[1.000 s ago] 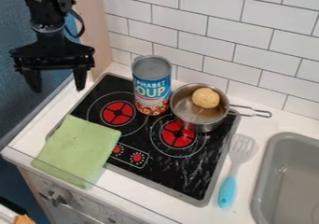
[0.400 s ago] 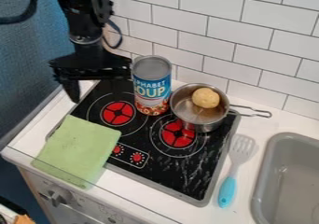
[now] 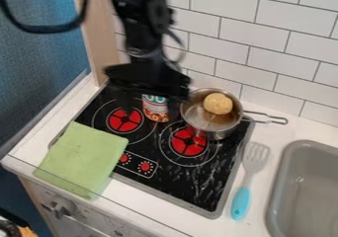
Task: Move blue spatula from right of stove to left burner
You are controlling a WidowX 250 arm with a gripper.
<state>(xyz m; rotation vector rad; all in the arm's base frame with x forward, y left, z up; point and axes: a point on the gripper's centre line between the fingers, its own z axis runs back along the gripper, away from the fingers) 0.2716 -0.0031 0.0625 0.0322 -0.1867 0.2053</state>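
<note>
Above the stove's (image 3: pixel 182 186) back half, the black gripper (image 3: pixel 150 112) had swung rightward across the view, jaws spread, now covering the soup can's (image 3: pixel 155 111) upper part! Right of the stove, the blue-handled slotted spatula (image 3: pixel 248 179) lay unmoved on the white counter (image 3: pixel 272 135).

The spatula (image 3: pixel 241 204) lies beside the stove (image 3: pixel 191 181), the hand (image 3: pixel 150 111) seemingly before a can (image 3: pixel 156 102).

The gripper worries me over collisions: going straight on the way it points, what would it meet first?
Probably the soup can, partly hidden behind the gripper; depth is unclear, so it might reach the left burner instead.
</note>
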